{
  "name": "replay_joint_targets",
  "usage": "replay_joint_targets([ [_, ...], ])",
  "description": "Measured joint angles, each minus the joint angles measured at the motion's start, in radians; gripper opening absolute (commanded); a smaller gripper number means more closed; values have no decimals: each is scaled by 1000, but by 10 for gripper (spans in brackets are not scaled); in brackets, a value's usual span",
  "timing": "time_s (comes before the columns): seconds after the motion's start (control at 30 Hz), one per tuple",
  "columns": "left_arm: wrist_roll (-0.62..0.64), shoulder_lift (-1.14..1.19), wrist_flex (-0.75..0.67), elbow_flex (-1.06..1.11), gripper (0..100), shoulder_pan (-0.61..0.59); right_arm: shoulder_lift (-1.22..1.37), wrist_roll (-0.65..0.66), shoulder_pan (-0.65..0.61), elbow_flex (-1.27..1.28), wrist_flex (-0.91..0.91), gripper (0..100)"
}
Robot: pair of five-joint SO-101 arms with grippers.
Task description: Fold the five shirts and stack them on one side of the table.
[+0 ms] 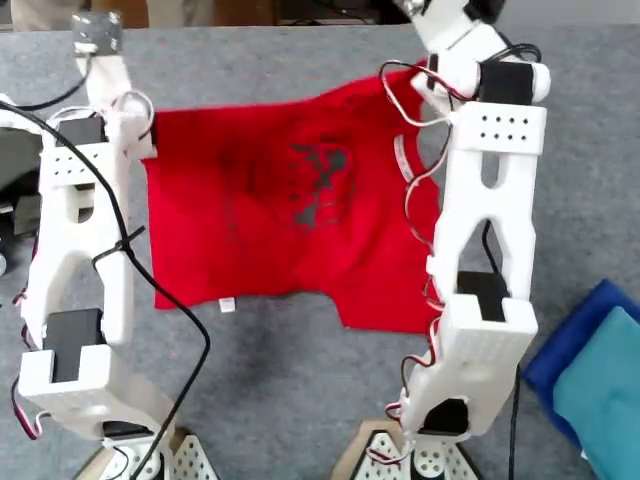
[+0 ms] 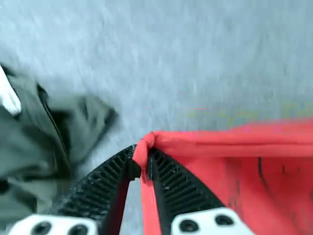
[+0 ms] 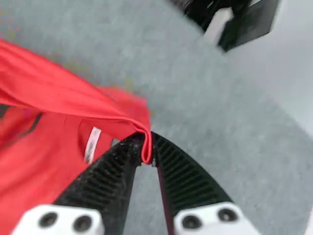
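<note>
Spread across the middle of the grey fabric-covered worktop (image 1: pixel 280 390), between the two white arms: a red cotton T-shirt (image 1: pixel 290 220) with a dark printed motif on the chest, neck opening toward the right arm, hem toward the left arm. Near edge flat on the worktop; far edge held at both ends.

At the far hem-side corner, left gripper (image 2: pixel 143 159), its black ribbed fingers (image 2: pixel 171 181) pressed together on a bunched fold of the red cloth, with the shirt's edge running away from the pinch in a straight doubled line. Just beside that pinch, on the worktop, an olive-grey garment (image 2: pixel 34 147) lying crumpled.

At the far corner on the neck side, right gripper (image 3: pixel 146 147), likewise pinching a thin fold of red cloth between closed fingers, with a white label (image 3: pixel 91 144) just inside the collar close by.

Well apart from the shirt, at the worktop's edge on the right arm's side: a dark blue folded cloth (image 1: pixel 570 350) with a teal folded cloth (image 1: pixel 610 390) lying on top of it.
</note>
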Motion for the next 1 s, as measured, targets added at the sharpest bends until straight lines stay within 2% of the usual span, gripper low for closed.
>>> replay_joint_targets([
  [0.17, -38, 0, 161, 0, 19, 15, -12, 58, 2, 0, 144, 5],
  [0.3, -38, -14, 183, 78, 19, 23, -66, 107, 2, 0, 241, 5],
  [0.43, -38, -158, 117, 276, 19, 51, -109, 135, 2, -2, 324, 5],
  [0.67, -38, -451, -133, 692, 19, 64, -147, 163, 38, 15, 387, 5],
  [0.83, -41, -453, -180, 743, 19, 37, -265, 212, 48, 140, 397, 5],
  [1.0, -43, -396, -180, 743, 19, 35, -459, 221, 48, 394, 379, 5],
])
